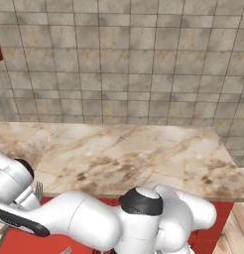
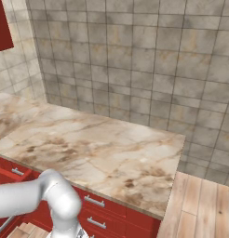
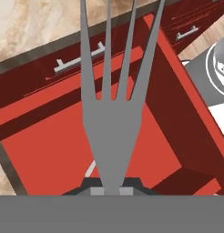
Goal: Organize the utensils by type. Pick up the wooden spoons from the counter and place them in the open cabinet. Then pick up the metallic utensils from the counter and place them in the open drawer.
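1. At the far left of the left base view, the fork [image 1: 38,189] stands beside the white wrist, tines up, just past the near edge of the desk [image 1: 144,158] and low over the red open drawer [image 1: 25,243].
2. In the hand view the jaws [image 3: 111,190] are clenched on the fork [image 3: 111,113] at its neck; its long axis runs straight out from them, tines pointing away.
3. Directly beyond the fork lies the open drawer [image 3: 54,150], its red floor bare apart from a thin pale sliver near the jaws that I cannot identify.
4. Judgement: the coming move likely calls for lowering and releasing into the drawer.
5. On the right, the desk [image 2: 102,148] carries no utensils.
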